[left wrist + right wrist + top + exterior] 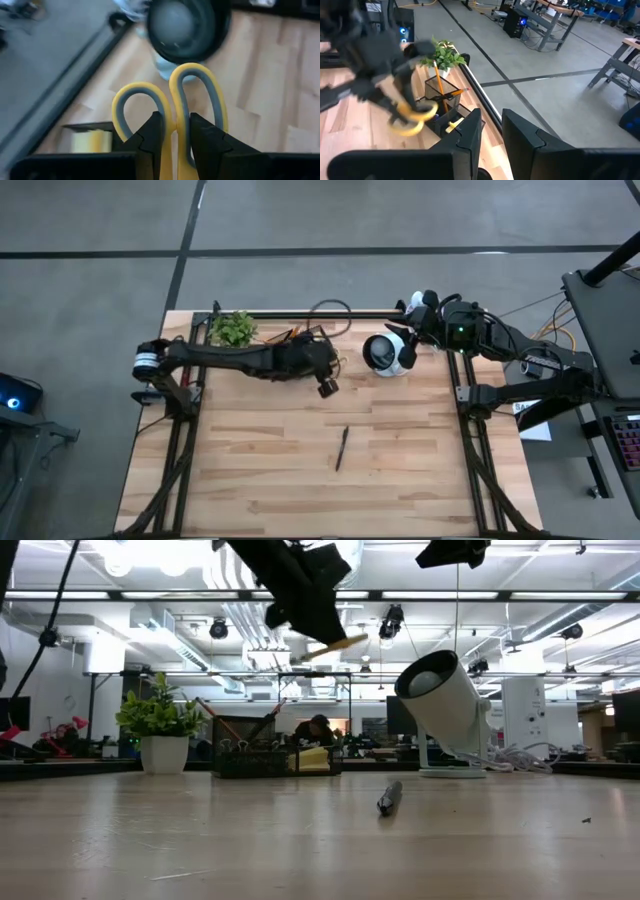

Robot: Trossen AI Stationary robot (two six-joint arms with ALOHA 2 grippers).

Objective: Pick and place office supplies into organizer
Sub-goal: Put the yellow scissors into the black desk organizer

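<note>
My left gripper (175,131) is shut on the scissors (172,97), which have yellow handle loops lined with grey. In the low view the gripper (318,628) hangs high above the table, over the black mesh organizer (262,752). The organizer holds orange pencils (440,82) and a yellow sticky-note block (314,759) and rests near the table's far edge. A dark pen (342,448) lies flat on the wood at mid-table. My right gripper (491,134) is open and waits by the far right corner (415,312). My left gripper pinches the scissors between its two fingers where the two handle loops meet (176,120). Both loops stick out past the fingertips, and the blades are hidden behind the fingers. The scissors are lifted clear of the table, one yellow handle (340,643) showing below the gripper.
A white round lamp with a dark inside (385,353) stands tilted on a stand right of my left gripper. A small green plant (232,328) sits in the far left corner beside the organizer. A cable loop (330,310) sticks up from my left arm. Bare wood surrounds the pen.
</note>
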